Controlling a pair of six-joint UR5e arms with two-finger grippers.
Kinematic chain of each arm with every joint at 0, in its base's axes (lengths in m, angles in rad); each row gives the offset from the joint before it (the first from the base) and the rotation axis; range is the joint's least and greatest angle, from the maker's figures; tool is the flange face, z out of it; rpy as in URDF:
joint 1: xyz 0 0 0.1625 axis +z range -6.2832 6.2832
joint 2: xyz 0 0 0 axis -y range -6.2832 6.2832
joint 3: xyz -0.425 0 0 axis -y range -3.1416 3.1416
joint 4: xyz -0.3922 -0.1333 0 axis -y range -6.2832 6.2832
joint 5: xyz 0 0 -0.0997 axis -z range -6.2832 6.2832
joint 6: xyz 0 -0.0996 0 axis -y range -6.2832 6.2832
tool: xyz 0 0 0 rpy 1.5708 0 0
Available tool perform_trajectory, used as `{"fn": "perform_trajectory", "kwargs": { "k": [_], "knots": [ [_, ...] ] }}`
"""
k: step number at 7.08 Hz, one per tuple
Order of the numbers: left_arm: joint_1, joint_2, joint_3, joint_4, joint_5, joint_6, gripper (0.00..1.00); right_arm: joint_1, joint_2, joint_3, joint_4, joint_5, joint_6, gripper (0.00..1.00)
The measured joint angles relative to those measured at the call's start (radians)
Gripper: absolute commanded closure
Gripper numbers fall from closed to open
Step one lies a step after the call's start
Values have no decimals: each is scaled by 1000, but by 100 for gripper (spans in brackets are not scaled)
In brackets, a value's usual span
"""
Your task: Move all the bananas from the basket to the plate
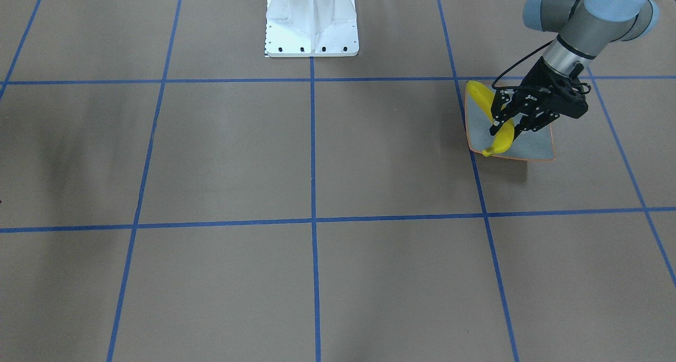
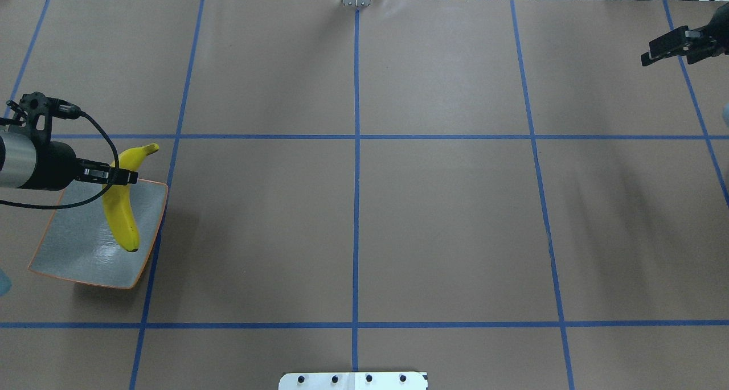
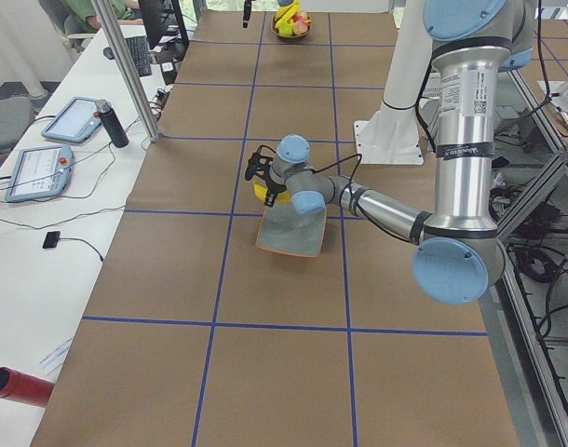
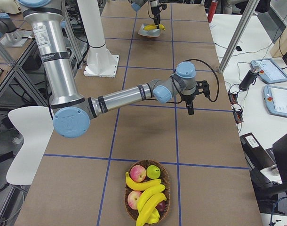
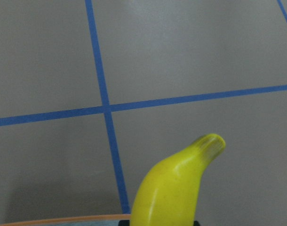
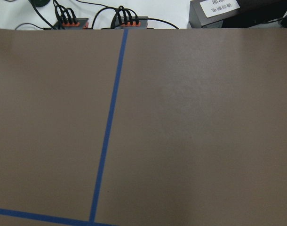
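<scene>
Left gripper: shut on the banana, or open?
Shut on the banana: the left gripper clamps its middle, over the plate. Whether the banana touches the plate, cannot tell.

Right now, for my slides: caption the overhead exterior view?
Left pincer grips one banana over the plate; right pincer hangs at the far right edge.

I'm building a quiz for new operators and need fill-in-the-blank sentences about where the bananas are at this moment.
The left gripper is shut on one yellow ___. It hangs over the grey-blue plate, whose thin rim is ___. Other bananas lie beside apples in the wicker ___.
Missing words: banana; orange; basket.
</scene>
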Motion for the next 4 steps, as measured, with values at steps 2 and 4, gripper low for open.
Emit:
{"fn": "perform_trajectory", "kwargs": {
  "k": [2, 4],
  "knots": [
    [3, 48, 0, 0, 16, 59, 100, 0, -19, 1, -7, 3, -11, 0],
    [9, 73, 7, 0, 25, 90, 100, 0, -25, 2, -6, 8, -11, 0]
  ]
}}
